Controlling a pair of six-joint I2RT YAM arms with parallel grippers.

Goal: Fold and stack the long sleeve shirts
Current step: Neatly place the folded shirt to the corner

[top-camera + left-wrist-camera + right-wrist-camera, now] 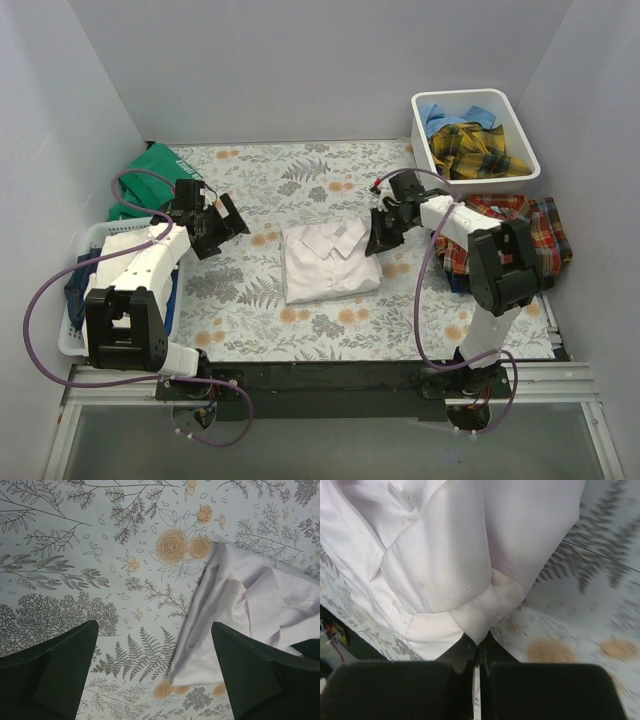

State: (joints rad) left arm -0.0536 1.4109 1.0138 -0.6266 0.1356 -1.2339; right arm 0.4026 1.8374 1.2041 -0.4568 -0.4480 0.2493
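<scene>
Nearest, a white basket (68,340) beside the left arm holds what looks like dark blue cloth. The left gripper (225,225) is spread wide and grips nothing, with the folded white shirt (330,262) just beside one finger. The right gripper (477,652) is pinched closed on that shirt's edge. Farthest, a white bin (465,95) holds the yellow plaid shirt (475,150) and the light blue shirt (440,115).

Plain white shirt (330,262); red-orange-navy plaid shirt (555,225); yellow-and-dark plaid shirt (478,150); light blue shirt (442,116); white bin (462,95); green cloth (150,165); worktop (250,290) cover pale, printed with grey ferns and orange blossoms.
</scene>
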